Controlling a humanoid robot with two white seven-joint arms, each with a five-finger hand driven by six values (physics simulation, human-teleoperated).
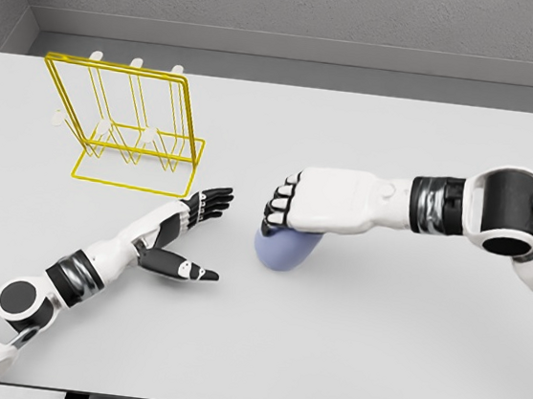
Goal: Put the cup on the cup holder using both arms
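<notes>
A pale blue cup (pixel 285 250) lies on the white table (pixel 345 353) just right of the middle. My right hand (pixel 285 208) reaches in from the right and rests on top of the cup, fingers curled down over its left side; the cup's upper part is hidden under the palm. My left hand (pixel 198 225) lies flat and open to the left of the cup, fingers spread and pointing right, a short gap from it. The yellow wire cup holder (pixel 130 126) with white-tipped pegs stands at the back left.
The table's front edge runs along the bottom of the view. A grey wall rises behind the table's far edge.
</notes>
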